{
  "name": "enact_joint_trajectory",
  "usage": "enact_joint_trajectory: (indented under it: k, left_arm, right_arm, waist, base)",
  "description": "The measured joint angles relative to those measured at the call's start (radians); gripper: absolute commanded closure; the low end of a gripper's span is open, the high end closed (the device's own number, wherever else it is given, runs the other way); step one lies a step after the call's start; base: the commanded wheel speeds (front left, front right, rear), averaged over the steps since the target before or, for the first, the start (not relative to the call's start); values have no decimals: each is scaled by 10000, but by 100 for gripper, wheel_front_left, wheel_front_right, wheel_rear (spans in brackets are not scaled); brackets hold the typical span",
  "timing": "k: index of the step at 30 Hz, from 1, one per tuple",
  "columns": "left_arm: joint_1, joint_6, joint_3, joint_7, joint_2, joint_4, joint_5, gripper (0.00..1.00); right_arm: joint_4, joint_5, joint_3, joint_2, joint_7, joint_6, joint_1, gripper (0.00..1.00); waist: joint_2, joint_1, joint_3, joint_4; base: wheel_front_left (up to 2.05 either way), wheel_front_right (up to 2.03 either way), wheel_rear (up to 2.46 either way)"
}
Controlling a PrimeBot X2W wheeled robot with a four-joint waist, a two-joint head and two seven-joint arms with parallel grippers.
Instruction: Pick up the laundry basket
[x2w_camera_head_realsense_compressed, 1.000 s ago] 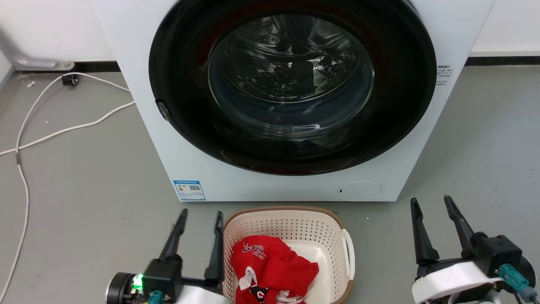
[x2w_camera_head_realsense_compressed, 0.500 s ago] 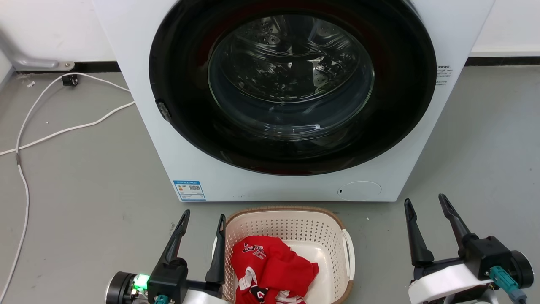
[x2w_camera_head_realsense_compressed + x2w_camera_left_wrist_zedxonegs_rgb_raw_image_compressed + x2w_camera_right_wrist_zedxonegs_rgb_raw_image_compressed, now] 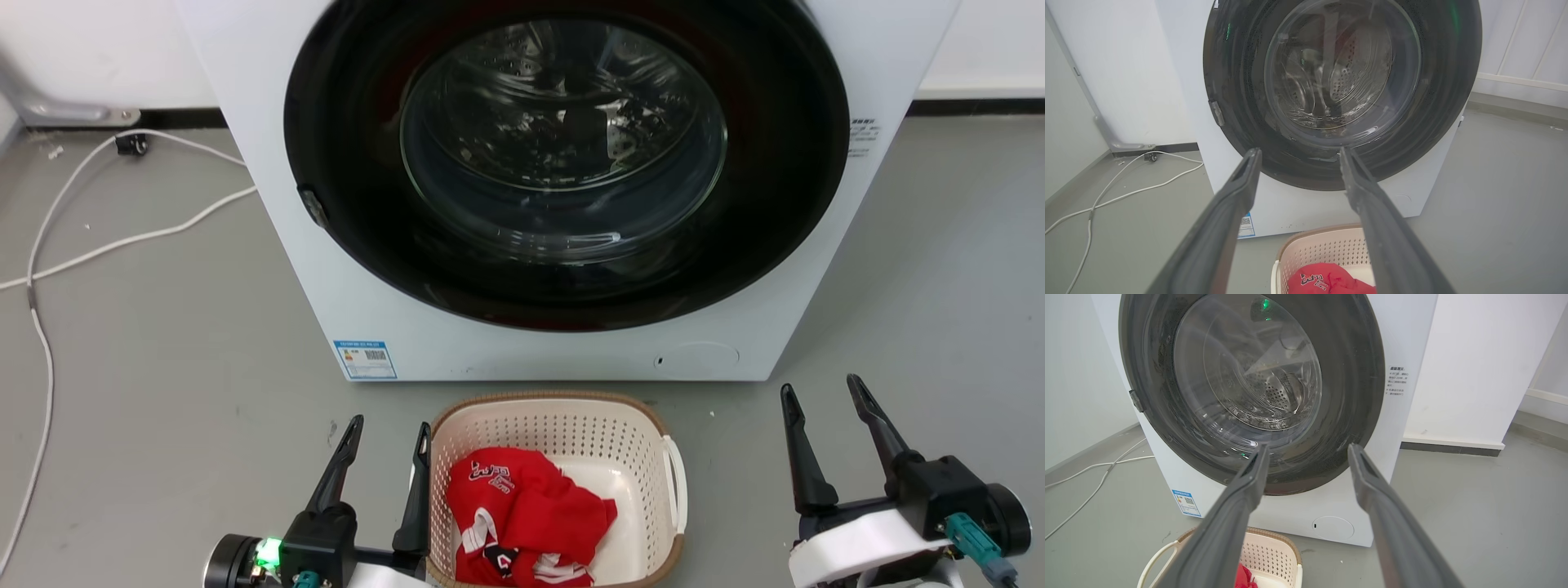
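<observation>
Cream laundry basket [image 3: 563,429] sits just beside the spread left claw [image 3: 390,422].

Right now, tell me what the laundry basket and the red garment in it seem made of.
Laundry basket: apparently moulded plastic, matte cream, given the even rows of holes in its walls; the brown rim looks woven, likely plastic too. Red garment: soft cloth with white print, lying crumpled in folds.
</observation>
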Motion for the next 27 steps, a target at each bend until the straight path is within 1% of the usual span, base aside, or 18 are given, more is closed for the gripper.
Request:
enact_joint_trajectory:
  k: [6,10,15,18,21,25,27]
  left_arm:
    - [-303,-88,182,0,-33,481,-13,0]
    - [-933,-178,397,0,-40,1030,12,0]
    - [-1885,-313,803,0,-23,1985,-59,0]
    - [-2616,-470,1074,0,48,2629,-173,0]
    - [-3449,-752,1411,-2,35,3386,-652,0]
    - [-4604,-970,1440,0,366,4740,-529,0]
    - [-5177,-1058,1442,0,504,5377,-527,0]
  right_arm:
    - [222,-198,0,2,-2,0,-400,0]
    - [709,-403,-15,2,17,2,-903,0]
    - [1289,-502,-130,0,431,0,-1725,0]
    - [1615,-387,-117,6,823,2,-2405,0]
    - [2033,-353,-13,2,1175,2,-3049,0]
    - [2769,-165,219,10,1678,2,-4094,0]
    - [3160,-405,276,4,1918,2,-4572,0]
  waist:
    - [0,0,598,-49]
    - [0,0,1286,-84]
    - [0,1,2299,-99]
    - [0,1,2970,-124]
    - [0,1,3648,-144]
    - [0,1,4548,-177]
    - [0,2,4983,-201]
  base:
    - [0,0,0]
    - [0,0,0]
    - [0,0,0]
    - [0,0,0]
    - [0,0,0]
    - [0,0,0]
    - [0,0,0]
